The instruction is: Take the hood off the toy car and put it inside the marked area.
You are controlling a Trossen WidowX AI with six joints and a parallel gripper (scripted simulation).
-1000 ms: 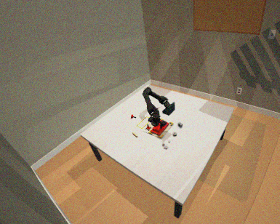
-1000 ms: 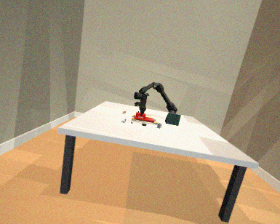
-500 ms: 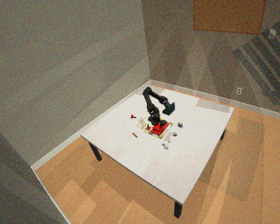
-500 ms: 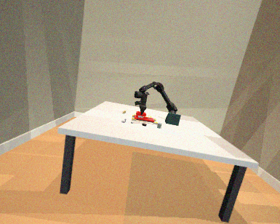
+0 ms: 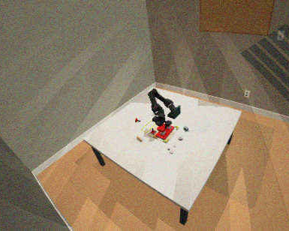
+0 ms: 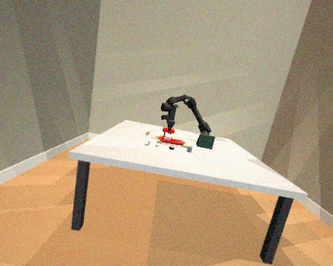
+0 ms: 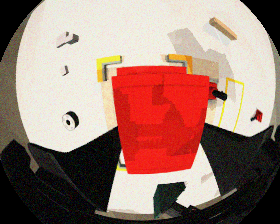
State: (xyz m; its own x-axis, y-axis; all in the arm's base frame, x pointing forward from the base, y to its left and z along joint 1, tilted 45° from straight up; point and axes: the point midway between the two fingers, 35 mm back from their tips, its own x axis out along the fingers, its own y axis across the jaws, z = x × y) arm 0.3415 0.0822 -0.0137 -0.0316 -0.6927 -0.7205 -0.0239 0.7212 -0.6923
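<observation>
The red hood (image 5: 161, 127) (image 6: 168, 130) (image 7: 158, 120) is raised a little above the toy car, with a gap between them in the exterior view. My gripper (image 5: 162, 124) (image 6: 169, 128) (image 7: 161, 128) is shut on the hood, with one finger at each side. The red toy car (image 5: 170, 132) (image 6: 176, 142) sits below between yellow corner brackets; the hood hides it in the wrist view. The marked area, a thin yellow outline (image 5: 147, 125) (image 7: 235, 80), lies beside the car, to the right in the wrist view.
A red piece with a black peg (image 7: 217, 93) stands between the car and the outline. A small red part (image 5: 136, 120) (image 7: 258, 116) lies beyond the outline. A wooden stick (image 5: 139, 139) (image 7: 223, 28), a wheel (image 7: 70, 121) and a grey-blue block (image 5: 186, 128) (image 6: 189, 148) lie around.
</observation>
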